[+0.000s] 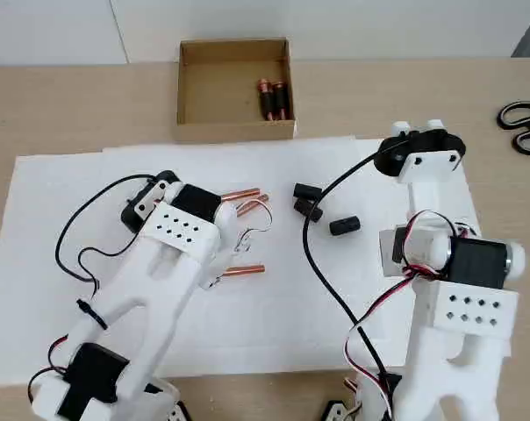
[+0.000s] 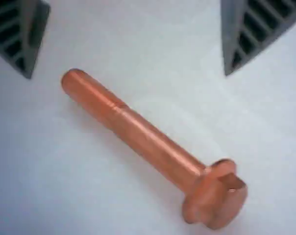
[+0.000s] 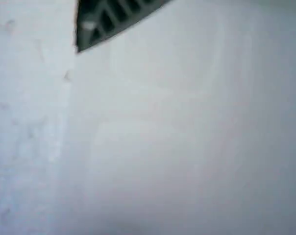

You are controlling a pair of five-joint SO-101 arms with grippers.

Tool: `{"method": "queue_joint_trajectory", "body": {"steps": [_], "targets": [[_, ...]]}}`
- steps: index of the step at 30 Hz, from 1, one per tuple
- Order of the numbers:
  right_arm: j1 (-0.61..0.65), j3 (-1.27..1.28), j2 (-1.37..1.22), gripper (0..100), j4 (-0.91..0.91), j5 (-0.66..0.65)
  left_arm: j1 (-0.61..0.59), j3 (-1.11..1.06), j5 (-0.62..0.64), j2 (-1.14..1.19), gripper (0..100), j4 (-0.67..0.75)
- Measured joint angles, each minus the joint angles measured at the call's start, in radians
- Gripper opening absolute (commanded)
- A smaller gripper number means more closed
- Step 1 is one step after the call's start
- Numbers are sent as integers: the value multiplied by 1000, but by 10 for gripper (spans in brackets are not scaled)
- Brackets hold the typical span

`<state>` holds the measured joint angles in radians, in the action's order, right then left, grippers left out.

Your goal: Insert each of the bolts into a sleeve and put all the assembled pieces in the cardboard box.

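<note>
The left arm (image 1: pixel 173 250) lay stretched diagonally over the white sheet (image 1: pixel 274 320). Its jaws were released and wide apart, held low over a copper bolt (image 2: pixel 148 147) without touching it. In the left wrist view that bolt lay flat on the sheet between the two dark ribbed fingers (image 2: pixel 18 34). It had a smooth round shank, a flanged hexagonal head and a dull metallic shine. In the high view, bolts (image 1: pixel 243 271) lay on the sheet at this arm's tip.

The right arm (image 1: pixel 458 298) stood folded along the sheet's right side, pointing away towards the far edge. Whether its jaws were released or clenched could not be told.

Three short black cylindrical sleeves (image 1: pixel 344 225) lay loose on the sheet between the arms, two close together and the third just beside them. The shallow brown cardboard box (image 1: pixel 234 130) sat on the pale wooden bench (image 1: pixel 72 96) beyond the sheet. Two sleeved bolts (image 1: pixel 274 99) lay side by side inside it. Black-handled scissors (image 1: pixel 521 123) lay at the bench's right edge.
</note>
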<state>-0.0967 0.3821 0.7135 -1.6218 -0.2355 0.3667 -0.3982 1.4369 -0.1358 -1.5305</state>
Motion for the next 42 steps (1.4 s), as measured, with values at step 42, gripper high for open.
{"method": "queue_joint_trajectory", "body": {"steps": [42], "targets": [[0,0,0,192,0,0,-20,-342,14,-2,128,476]]}}
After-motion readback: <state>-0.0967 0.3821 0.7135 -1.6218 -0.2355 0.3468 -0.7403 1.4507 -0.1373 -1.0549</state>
